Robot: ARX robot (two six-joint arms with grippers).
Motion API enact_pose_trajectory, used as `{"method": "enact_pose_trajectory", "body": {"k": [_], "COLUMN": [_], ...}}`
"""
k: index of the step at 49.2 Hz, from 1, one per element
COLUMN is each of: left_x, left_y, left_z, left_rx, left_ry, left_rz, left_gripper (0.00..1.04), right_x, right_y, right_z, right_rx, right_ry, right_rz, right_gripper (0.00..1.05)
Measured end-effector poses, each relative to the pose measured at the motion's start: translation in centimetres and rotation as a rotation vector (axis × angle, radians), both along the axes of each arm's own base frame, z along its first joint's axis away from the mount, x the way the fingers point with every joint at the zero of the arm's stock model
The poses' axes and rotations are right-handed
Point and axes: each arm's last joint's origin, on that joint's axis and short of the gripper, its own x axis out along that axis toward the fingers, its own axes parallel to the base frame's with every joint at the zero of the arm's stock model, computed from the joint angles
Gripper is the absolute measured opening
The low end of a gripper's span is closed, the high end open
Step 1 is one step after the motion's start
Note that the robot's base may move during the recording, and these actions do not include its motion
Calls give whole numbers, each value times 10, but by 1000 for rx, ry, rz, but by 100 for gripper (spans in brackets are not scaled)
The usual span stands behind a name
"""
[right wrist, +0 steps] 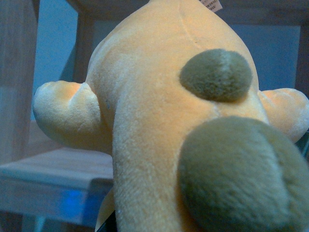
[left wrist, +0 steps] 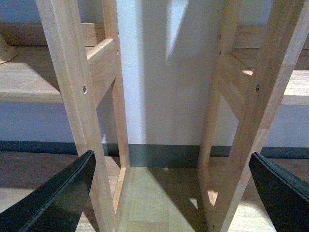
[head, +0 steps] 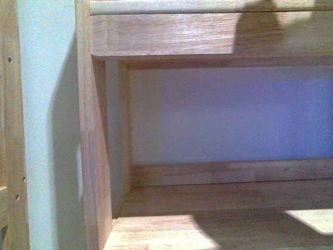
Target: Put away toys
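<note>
left hand (left wrist: 171, 155) spread wide, empty | right hand: grip hidden, can't tell | plush toy (right wrist: 159, 121) close against right wrist, before wooden shelf (head: 208, 198) | risk: its stubby limbs may snag the shelf edge and it drops

The cropped plush animal (right wrist: 154, 111) hides the right gripper.

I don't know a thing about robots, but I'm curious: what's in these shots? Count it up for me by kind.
plush toy, orange-yellow with grey-green patches: 1
wooden shelf units, side by side with bare wall between: 2
left end effector, black, fingers wide apart: 1
Total: 4
</note>
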Motion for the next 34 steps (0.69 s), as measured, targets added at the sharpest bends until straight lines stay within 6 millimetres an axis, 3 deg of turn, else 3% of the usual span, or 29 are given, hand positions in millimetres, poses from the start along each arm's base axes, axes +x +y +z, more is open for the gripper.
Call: {"method": "enact_pose_trajectory", "body": {"k": [13,25,34], "left_x": [0,0,0], "left_y": [0,0,0], "left_z": [0,0,0], "left_rx": [0,0,0], "left_ry": [0,0,0], "left_rz": [0,0,0], "left_gripper": [99,99,99], "right_x": [56,104,128], "right_y": [6,14,20], "right_z": [51,76,89], "right_rx": [45,120,141], "right_ry": [14,73,90], "right_rz": [-3,41,50], "right_gripper": [20,20,20]}}
